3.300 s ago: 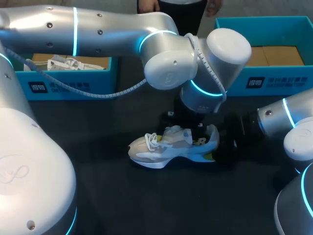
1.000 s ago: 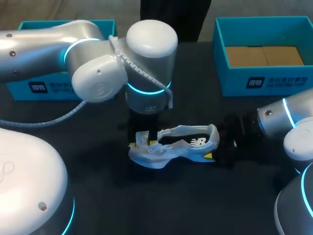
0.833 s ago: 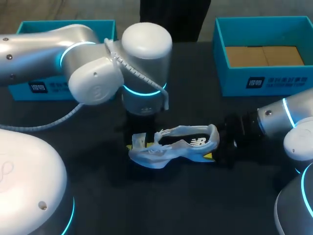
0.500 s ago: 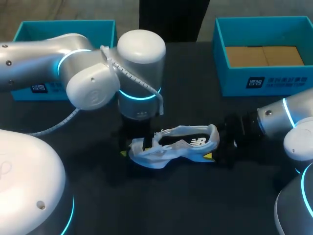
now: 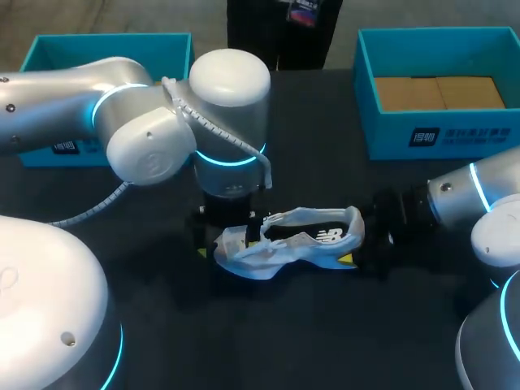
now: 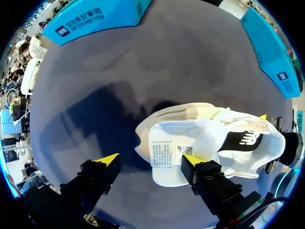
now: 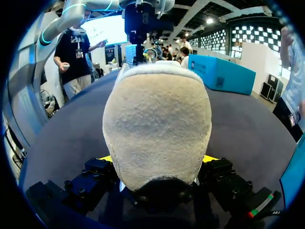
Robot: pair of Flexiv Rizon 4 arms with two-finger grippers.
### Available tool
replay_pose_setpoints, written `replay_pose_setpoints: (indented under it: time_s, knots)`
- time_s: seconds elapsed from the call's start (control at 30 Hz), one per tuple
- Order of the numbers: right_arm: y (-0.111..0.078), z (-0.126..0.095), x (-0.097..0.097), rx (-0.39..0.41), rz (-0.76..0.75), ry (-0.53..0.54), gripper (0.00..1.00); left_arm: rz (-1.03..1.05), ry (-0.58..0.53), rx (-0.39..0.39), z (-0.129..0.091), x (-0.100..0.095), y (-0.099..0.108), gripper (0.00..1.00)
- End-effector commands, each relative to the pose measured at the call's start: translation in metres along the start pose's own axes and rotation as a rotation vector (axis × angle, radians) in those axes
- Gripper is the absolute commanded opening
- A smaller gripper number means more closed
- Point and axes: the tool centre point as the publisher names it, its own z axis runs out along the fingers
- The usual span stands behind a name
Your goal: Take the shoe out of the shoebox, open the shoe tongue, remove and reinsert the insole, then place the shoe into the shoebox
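Shoe [image 5: 288, 241] is out, on the table [image 5: 284, 341], well in from every edge. My right gripper [image 7: 159, 160] clamps its heel. My left gripper [image 6: 150, 160], spread wide and empty, hangs over the tongue [image 6: 167, 150], already folded toward the toe. Remaining, I judge: insole out and back, then shoe into the shoebox [image 5: 382, 134] at the far right corner.

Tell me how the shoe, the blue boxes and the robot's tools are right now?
White and grey sneaker: out of the boxes, on its sole.
White shoe tongue: flipped forward over the toe.
Left tool: open, fingers wide apart by the tongue.
Right tool: shut on the sneaker's heel.
Right blue cardboard shoebox: open, brown lining inside.
Left blue cardboard shoebox: open, mostly hidden.
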Motion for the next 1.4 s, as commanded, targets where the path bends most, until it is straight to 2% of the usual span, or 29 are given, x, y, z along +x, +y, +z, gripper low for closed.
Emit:
replay_pose_setpoints:
  time_s: [0.03, 0.07, 0.33, 0.53, 0.67, 0.87, 0.9, 0.93, 0.97, 1.03, 1.07, 1.13, 1.23, 1.3, 1.4]
  knots:
    - [0.001, 0.003, 0.000, 0.005, 0.001, -0.001, 0.00, 0.014, 0.004, 0.029, -0.014, -0.001, 0.002, 0.97]
    - [0.001, 0.003, 0.000, 0.005, 0.001, -0.001, 0.00, 0.024, 0.009, 0.035, -0.018, 0.000, 0.002, 1.00]
    - [0.001, 0.003, 0.000, 0.005, 0.001, -0.001, 0.00, 0.101, 0.082, 0.097, -0.042, 0.018, -0.010, 1.00]
    - [0.001, 0.003, 0.000, 0.005, 0.001, -0.001, 0.00, 0.225, 0.142, 0.137, -0.061, 0.039, -0.021, 1.00]
    - [0.001, 0.003, 0.000, 0.005, 0.001, -0.001, 0.00, 0.406, 0.223, 0.173, -0.076, 0.057, -0.028, 1.00]
    - [0.001, 0.003, 0.000, 0.005, 0.001, -0.001, 0.00, 0.747, 0.256, 0.132, -0.087, 0.075, -0.038, 0.99]
    - [0.001, 0.003, 0.000, 0.005, 0.001, -0.001, 0.00, 0.813, 0.258, 0.126, -0.091, 0.078, -0.039, 0.96]
    - [0.001, 0.003, 0.000, 0.005, 0.001, -0.001, 0.00, 0.871, 0.239, 0.132, -0.093, 0.080, -0.040, 0.84]
    - [0.001, 0.003, 0.000, 0.005, 0.001, -0.001, 0.00, 0.947, 0.242, 0.112, -0.095, 0.081, -0.040, 0.75]
    - [0.001, 0.003, 0.000, 0.005, 0.001, -0.001, 0.00, 1.068, 0.203, 0.131, -0.098, 0.084, -0.040, 0.58]
    - [0.001, 0.003, 0.000, 0.005, 0.001, -0.001, 0.00, 1.158, 0.189, 0.132, -0.099, 0.085, -0.038, 0.42]
    - [0.001, 0.003, 0.000, 0.005, 0.001, -0.001, 0.00, 1.294, 0.207, 0.134, -0.104, 0.086, -0.037, 0.40]
    - [0.001, 0.003, 0.000, 0.005, 0.001, -0.001, 0.00, 1.415, 0.180, 0.148, -0.109, 0.088, -0.039, 0.43]
    - [0.001, 0.003, 0.000, 0.005, 0.001, -0.001, 0.00, 1.505, 0.165, 0.157, -0.113, 0.089, -0.040, 0.41]
    - [0.001, 0.003, 0.000, 0.005, 0.001, -0.001, 0.00, 1.603, 0.157, 0.166, -0.119, 0.094, -0.043, 0.25]
